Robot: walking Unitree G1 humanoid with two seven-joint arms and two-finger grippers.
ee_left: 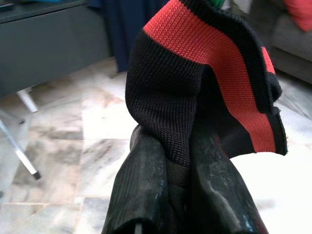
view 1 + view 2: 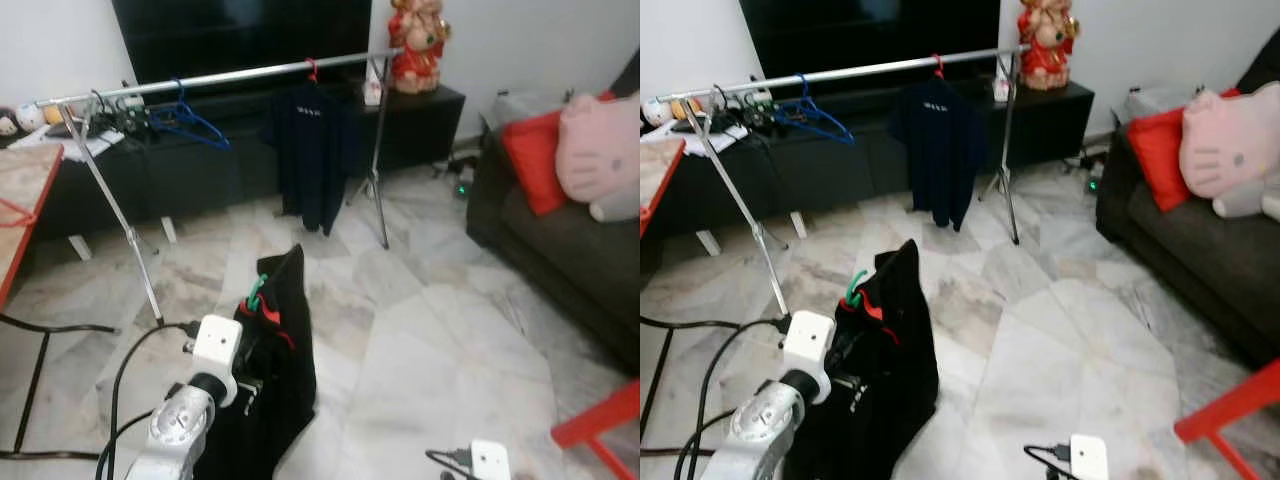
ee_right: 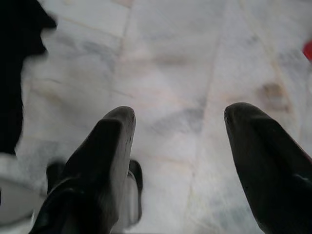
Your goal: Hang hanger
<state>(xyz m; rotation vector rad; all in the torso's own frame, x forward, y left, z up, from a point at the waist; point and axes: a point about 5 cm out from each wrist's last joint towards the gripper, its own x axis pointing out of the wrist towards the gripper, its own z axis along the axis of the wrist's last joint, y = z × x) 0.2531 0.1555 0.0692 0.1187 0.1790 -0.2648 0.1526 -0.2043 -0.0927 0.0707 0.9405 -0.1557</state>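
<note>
One pinch is all that holds your load: the left gripper (image 1: 180, 161) has its fingers pressed together on the black garment (image 2: 280, 350) at its red-striped collar, not on the green hanger (image 2: 256, 292) poking out just above. If the knit slips, everything drops before reaching the rail (image 2: 230, 76) far ahead. Your right gripper (image 3: 178, 146) hangs spread, empty.

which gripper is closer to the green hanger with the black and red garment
Left. The left gripper has its jaws shut on the black and red garment, just below the green hanger. The right gripper hangs open over bare marble floor, off to the garment's right.
</note>
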